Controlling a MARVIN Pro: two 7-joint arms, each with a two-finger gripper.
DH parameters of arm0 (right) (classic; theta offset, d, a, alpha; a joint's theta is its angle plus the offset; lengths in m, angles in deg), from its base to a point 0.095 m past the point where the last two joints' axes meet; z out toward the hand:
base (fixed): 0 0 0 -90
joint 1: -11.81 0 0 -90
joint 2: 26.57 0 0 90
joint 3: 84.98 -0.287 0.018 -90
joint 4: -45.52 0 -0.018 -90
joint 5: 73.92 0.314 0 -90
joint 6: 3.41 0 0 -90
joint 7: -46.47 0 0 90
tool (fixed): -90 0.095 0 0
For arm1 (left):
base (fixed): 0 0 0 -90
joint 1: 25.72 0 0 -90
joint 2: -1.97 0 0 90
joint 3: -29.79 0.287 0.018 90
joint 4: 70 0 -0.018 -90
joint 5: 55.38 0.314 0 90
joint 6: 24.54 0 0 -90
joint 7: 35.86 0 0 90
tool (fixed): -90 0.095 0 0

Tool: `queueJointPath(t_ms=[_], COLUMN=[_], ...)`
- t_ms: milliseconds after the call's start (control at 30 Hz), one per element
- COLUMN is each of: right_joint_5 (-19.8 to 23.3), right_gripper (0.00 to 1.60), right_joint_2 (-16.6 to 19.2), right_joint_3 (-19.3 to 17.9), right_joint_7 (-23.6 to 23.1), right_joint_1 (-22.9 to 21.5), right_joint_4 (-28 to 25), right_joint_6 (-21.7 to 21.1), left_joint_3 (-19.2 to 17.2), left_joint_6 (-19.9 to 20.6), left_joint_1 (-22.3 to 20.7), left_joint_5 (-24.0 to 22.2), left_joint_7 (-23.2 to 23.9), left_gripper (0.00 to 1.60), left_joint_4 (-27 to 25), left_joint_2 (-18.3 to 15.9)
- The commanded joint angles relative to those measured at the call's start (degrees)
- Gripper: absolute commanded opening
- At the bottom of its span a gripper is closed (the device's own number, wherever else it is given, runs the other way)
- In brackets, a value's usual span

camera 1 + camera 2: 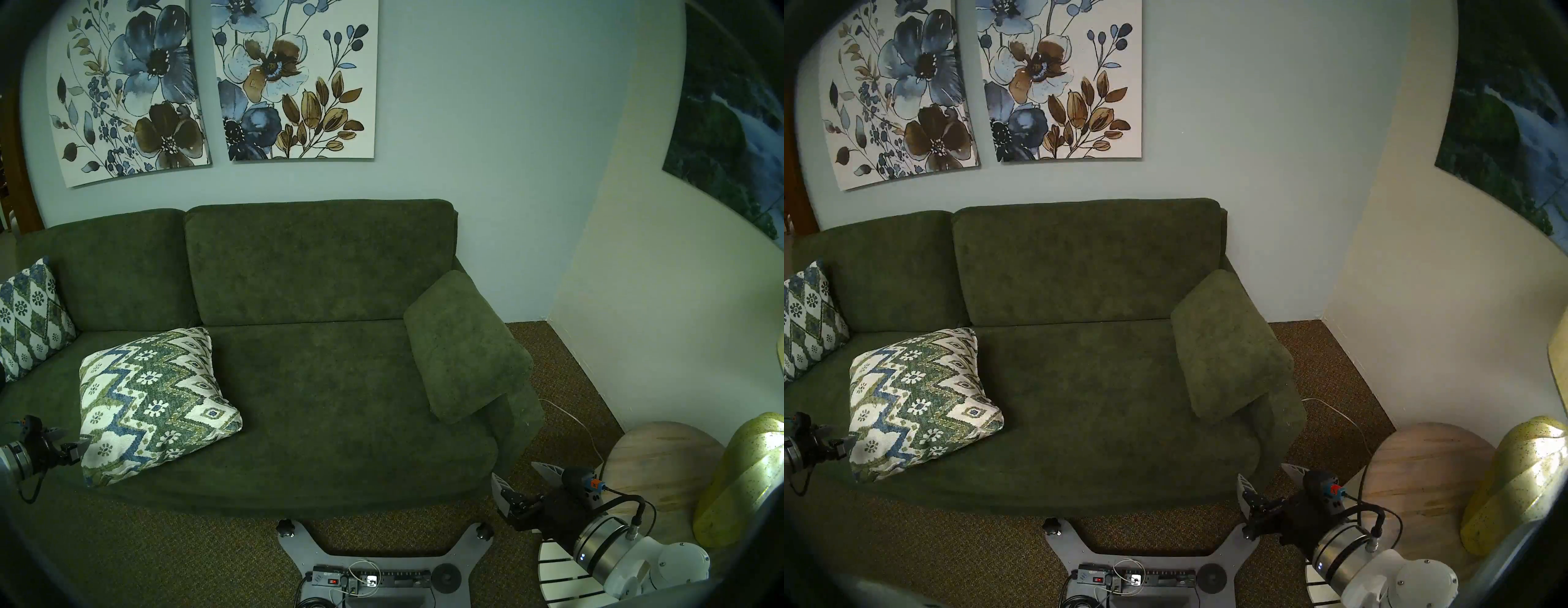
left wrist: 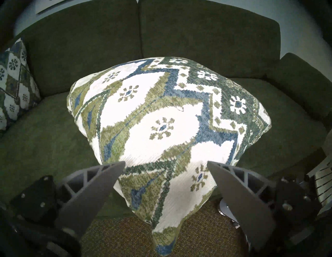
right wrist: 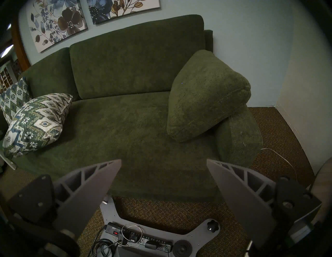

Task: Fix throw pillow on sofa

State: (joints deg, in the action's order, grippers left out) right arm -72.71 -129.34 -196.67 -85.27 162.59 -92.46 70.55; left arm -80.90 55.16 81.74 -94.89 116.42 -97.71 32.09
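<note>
The throw pillow (image 1: 157,403) (image 1: 919,399) (image 3: 36,123), cream with green-and-blue zigzags, lies flat on the left seat of the dark green sofa (image 1: 339,403) (image 1: 1106,390) (image 3: 134,125). One corner hangs over the seat's front edge. My left gripper (image 1: 70,441) (image 2: 165,163) is open at the pillow's front-left edge. In the left wrist view its fingers straddle the near part of the pillow (image 2: 161,125) without pinching it. My right gripper (image 1: 515,470) (image 1: 1263,472) (image 3: 163,160) hangs open and empty over the carpet by the sofa's front right corner.
A blue-white diamond-lattice pillow (image 1: 29,314) leans at the sofa's left end. A plain green cushion (image 1: 462,344) rests tilted on the right arm. A round wooden side table (image 1: 662,463) and a yellow lamp base (image 1: 742,479) stand at the right. My base plate with a power strip (image 1: 373,573) is below.
</note>
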Motion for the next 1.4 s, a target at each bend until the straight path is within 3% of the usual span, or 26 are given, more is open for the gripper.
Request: queueJointPath(t_ms=[0,500,900,1367], right_joint_5=[0.1,0.0,-0.1,-0.1], right_gripper=[1.6,1.6,1.6,1.6], right_joint_2=[0.1,0.0,-0.1,-0.1], right_joint_3=[0.0,0.0,0.0,-0.1], right_joint_7=[-0.1,-0.2,-0.3,-0.3], right_joint_1=[0.0,-0.1,-0.1,-0.2], right_joint_4=[-0.6,-0.6,-0.5,-0.5], right_joint_6=[0.0,0.0,0.1,0.1], left_joint_3=[3.1,10.3,16.0,20.2], left_joint_6=[0.1,3.3,8.0,14.2], left_joint_1=[-6.5,-13.8,-21.4,-28.2], left_joint_5=[1.7,6.3,11.1,14.5], left_joint_7=[-1.2,-1.3,-9.3,-12.4], left_gripper=[1.6,1.6,1.6,1.6], left_joint_4=[2.7,7.5,9.0,8.8], left_joint_2=[-0.5,-0.2,3.1,6.6])
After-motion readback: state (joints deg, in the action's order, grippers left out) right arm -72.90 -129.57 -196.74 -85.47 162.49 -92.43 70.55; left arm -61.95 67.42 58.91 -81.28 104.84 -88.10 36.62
